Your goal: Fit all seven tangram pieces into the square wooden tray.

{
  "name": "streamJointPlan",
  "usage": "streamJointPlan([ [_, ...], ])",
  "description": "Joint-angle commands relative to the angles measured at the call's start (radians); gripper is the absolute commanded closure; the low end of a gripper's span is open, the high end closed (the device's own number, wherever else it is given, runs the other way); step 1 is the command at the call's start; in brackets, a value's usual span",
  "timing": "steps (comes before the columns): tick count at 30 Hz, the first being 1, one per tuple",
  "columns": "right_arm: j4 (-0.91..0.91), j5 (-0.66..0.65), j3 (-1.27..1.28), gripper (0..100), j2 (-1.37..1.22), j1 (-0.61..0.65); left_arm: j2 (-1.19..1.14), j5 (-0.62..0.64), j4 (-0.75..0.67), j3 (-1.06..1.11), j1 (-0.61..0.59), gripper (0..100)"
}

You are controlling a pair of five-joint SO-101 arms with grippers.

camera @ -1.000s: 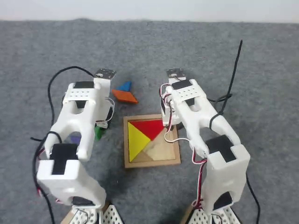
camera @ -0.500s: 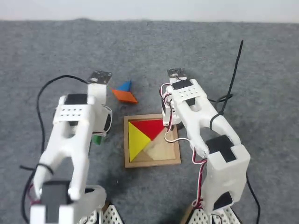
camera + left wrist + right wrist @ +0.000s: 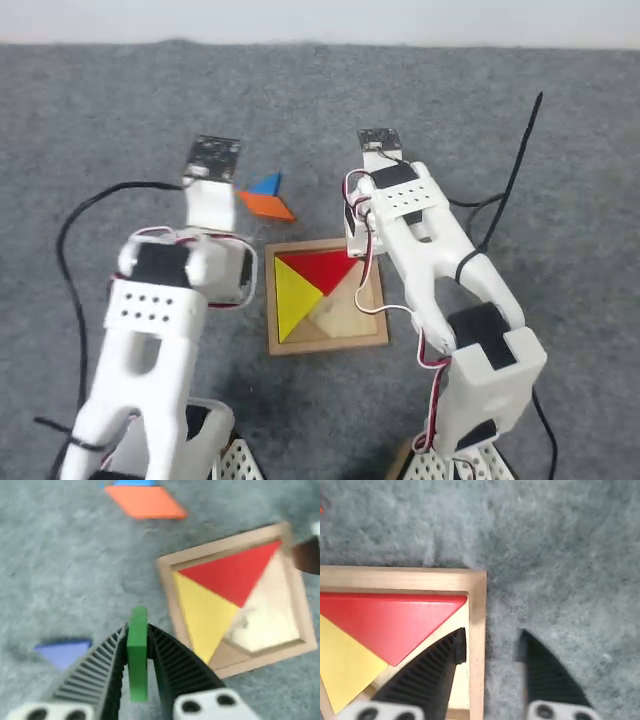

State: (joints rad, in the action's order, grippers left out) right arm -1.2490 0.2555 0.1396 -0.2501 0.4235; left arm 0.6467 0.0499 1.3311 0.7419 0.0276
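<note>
Left gripper (image 3: 137, 631) with green piece (image 3: 137, 672), higher.

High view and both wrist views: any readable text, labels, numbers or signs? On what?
None readable. The square wooden tray, red triangle, yellow triangle, orange parallelogram, blue triangle and the green piece shut in the left gripper are all plain; no marks are legible on the white arms.

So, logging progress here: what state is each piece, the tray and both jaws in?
Wooden tray: partly filled, two pieces in.
Red triangle: seated in tray.
Yellow triangle: seated beside the red.
Green piece: clamped on edge.
Orange parallelogram: flat on carpet, outside tray.
Blue triangle: on carpet by the orange.
Violet triangle: flat on carpet.
Left jaws: shut on green piece.
Right jaws: open, straddling tray wall.
</note>
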Motion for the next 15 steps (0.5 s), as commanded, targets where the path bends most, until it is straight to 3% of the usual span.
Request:
streamJointPlan([
  [1, -0.013, 0.003, -0.060, 77.0, 0.068, 0.007, 0.037, 0.055, -0.049, -0.005, 0.103, 99],
  [6, -0.130, 0.000, -0.071, 82.3, 0.193, -0.104, 0.043, 0.055, -0.091, 0.013, 0.193, 99],
  [12, -0.211, -0.098, -0.023, 97.6, 0.507, -0.346, 0.034, 0.066, -0.293, 0.148, 0.430, 99],
  [15, -0.176, -0.143, 0.087, 98.3, 0.582, -0.438, 0.028, 0.129, -0.373, 0.188, 0.519, 99],
])
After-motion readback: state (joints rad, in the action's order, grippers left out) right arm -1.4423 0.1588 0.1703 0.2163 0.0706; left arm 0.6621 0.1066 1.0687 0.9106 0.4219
